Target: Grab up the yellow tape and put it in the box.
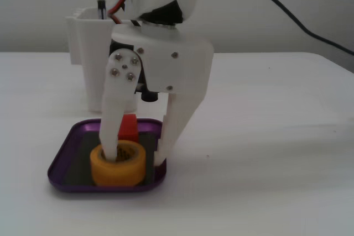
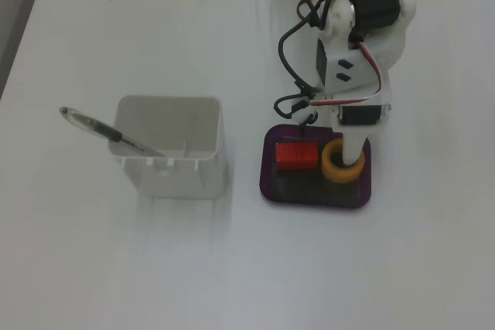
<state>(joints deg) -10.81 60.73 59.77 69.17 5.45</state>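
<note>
The yellow tape (image 1: 117, 171) lies flat on the dark floor of the purple box (image 1: 62, 161), at its front right in one fixed view. The other fixed view shows the tape (image 2: 334, 169) at the right end of the box (image 2: 267, 169). My gripper (image 1: 135, 157) points down over it. One finger (image 1: 113, 131) reaches into the roll's hole. The other finger (image 1: 172, 131) stands outside the roll at the box's right rim, with a small gap to the tape. The jaws are spread and do not clamp the roll. From above the gripper (image 2: 352, 152) covers part of the roll.
A red cube (image 1: 129, 127) also lies in the box behind the tape, and it shows left of the tape from above (image 2: 296, 155). A tall white container (image 2: 174, 152) with a pen (image 2: 100, 128) stands left of the box. Cables (image 2: 298, 52) hang by the arm.
</note>
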